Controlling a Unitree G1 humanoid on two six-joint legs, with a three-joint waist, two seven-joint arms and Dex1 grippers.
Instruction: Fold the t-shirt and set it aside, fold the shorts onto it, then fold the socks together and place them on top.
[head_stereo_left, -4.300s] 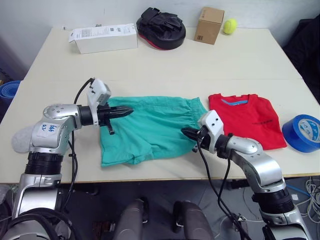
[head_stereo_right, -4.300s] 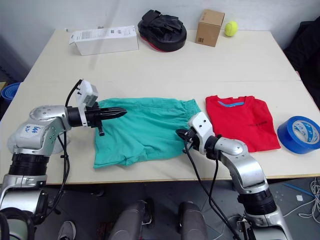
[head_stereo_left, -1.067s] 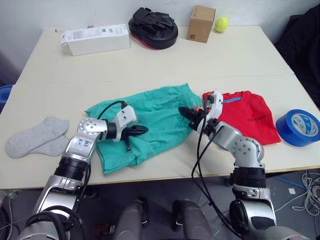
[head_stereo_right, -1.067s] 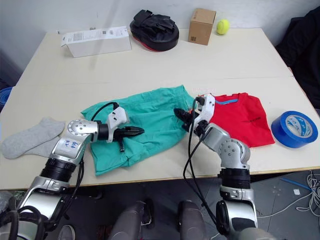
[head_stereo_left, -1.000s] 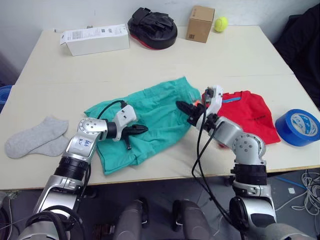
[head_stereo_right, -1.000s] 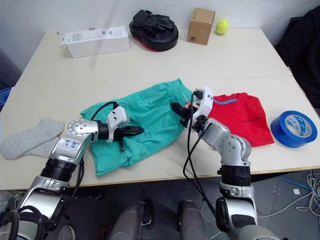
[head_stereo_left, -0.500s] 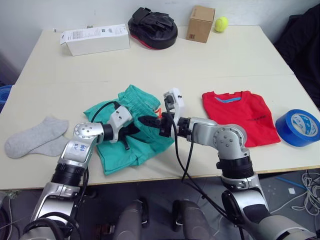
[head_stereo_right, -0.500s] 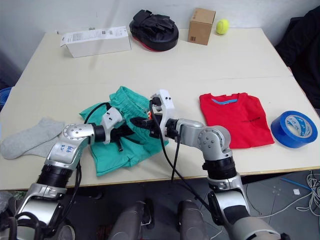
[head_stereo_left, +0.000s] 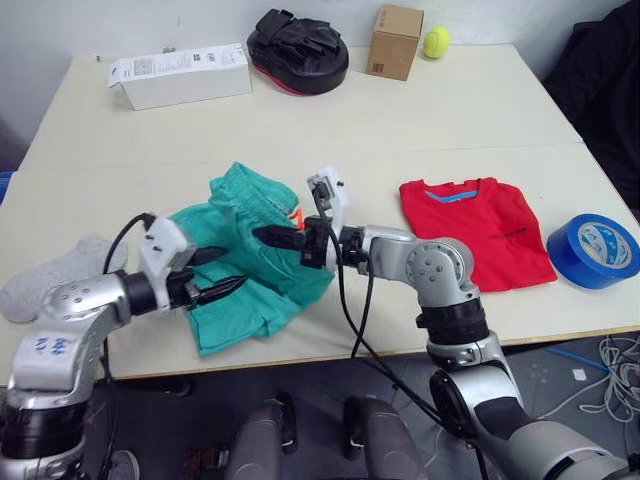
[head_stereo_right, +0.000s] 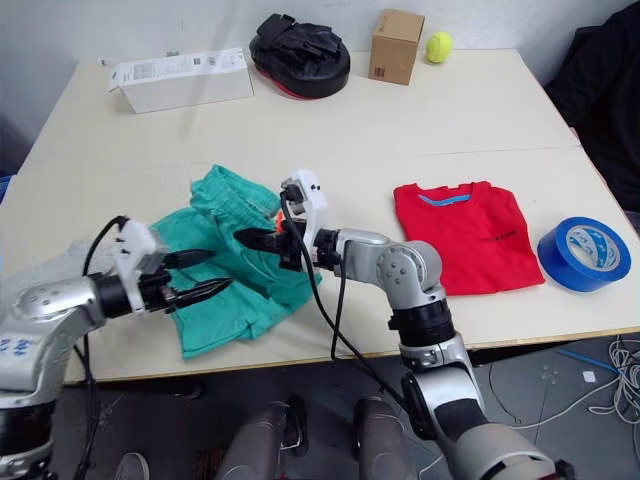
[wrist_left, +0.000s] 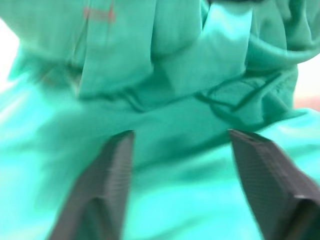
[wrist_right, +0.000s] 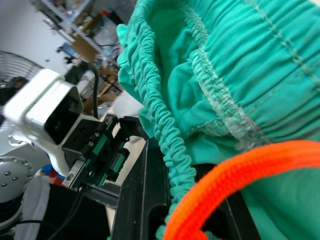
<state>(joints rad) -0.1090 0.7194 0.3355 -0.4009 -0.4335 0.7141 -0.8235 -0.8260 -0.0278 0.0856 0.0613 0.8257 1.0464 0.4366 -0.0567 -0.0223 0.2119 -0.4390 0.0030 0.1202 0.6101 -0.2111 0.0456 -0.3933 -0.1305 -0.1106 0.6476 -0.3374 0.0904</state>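
On table (head_stereo_left: 300, 120): shorts (head_stereo_left: 245, 255) bunched mid-fold near front edge, shirt (head_stereo_left: 475, 235) folded flat, well apart. Socks (head_stereo_left: 45, 285) beside left arm. Right gripper (head_stereo_left: 275, 238) pinches waistband; left gripper (head_stereo_left: 215, 275) released, spread above cloth. Risk: drawstring (wrist_right: 240, 185) snags right fingers, drags fold crooked.

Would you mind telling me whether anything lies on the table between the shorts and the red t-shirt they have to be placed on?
Nothing visible does. The shorts lie bunched, with the right gripper shut on their waistband, and the stretch of table between them and the folded t-shirt is bare apart from the right arm reaching across it.
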